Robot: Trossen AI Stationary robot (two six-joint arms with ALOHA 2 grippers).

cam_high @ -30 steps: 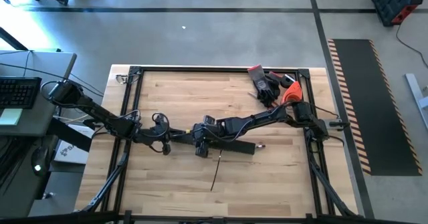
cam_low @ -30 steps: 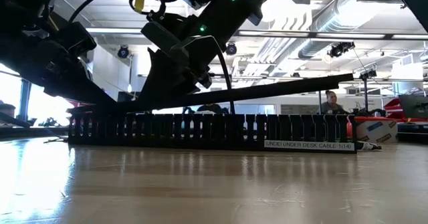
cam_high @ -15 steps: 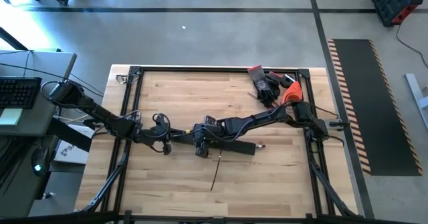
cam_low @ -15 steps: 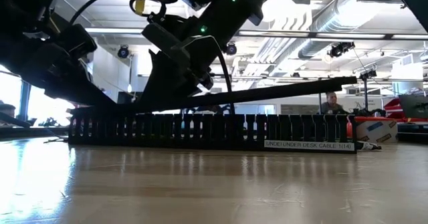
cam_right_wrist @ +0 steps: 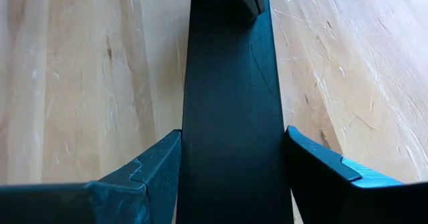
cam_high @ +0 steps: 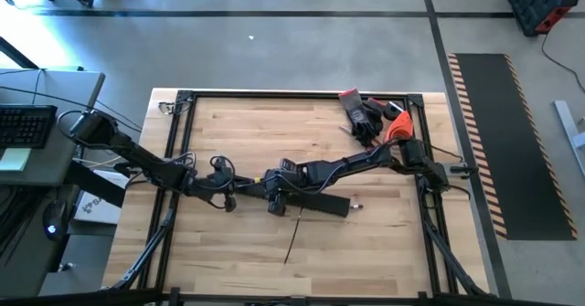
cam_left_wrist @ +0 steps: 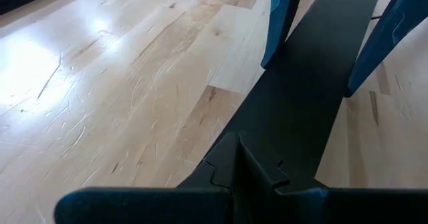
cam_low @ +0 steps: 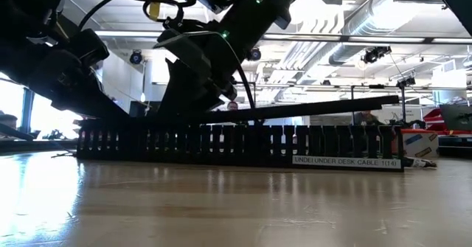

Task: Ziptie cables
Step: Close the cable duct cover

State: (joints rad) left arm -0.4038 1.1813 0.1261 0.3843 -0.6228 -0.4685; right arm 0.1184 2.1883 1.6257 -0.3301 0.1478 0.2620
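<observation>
A black slotted rail (cam_low: 236, 145) with a white label lies on the table (cam_high: 366, 251) at mid-table (cam_high: 324, 204). Above it hangs a flat black cover strip (cam_low: 324, 105), tilted, its right end raised. My left gripper (cam_high: 239, 195) is shut at the strip's left end (cam_left_wrist: 235, 177). My right gripper (cam_high: 274, 199) sits just right of it, half open across the strip (cam_right_wrist: 234, 177). One thin dark strand (cam_high: 291, 240) lies on the wood nearer the table's near edge. I cannot tell whether it is one of the cables, and no bunch of cables shows. My left gripper pinches the cover strip's left end (cam_left_wrist: 251, 147) between its two fingers and points along the strip toward the table's right. That end is held low over the slotted rail. My right gripper has one finger (cam_right_wrist: 157, 160) on each long edge of the cover strip (cam_right_wrist: 227, 117), lying across it near its left end. It comes slanting down from the right. The strip's free right end (cam_low: 391, 99) stands clear above the rail.
Black gloves and an orange-handled tool (cam_high: 400, 128) lie at the table's far right corner. A black frame (cam_high: 183, 96) runs around the tabletop. Bare wood lies toward the near edge. A desk with a keyboard (cam_high: 26, 125) stands off the table's left.
The cover strip's raised right end has come down closer to the slotted rail, so it is less tilted. The slotted rail's right end has swung slightly toward the table's near edge. Both grippers kept their hold, and the thin strand has shifted a little.
</observation>
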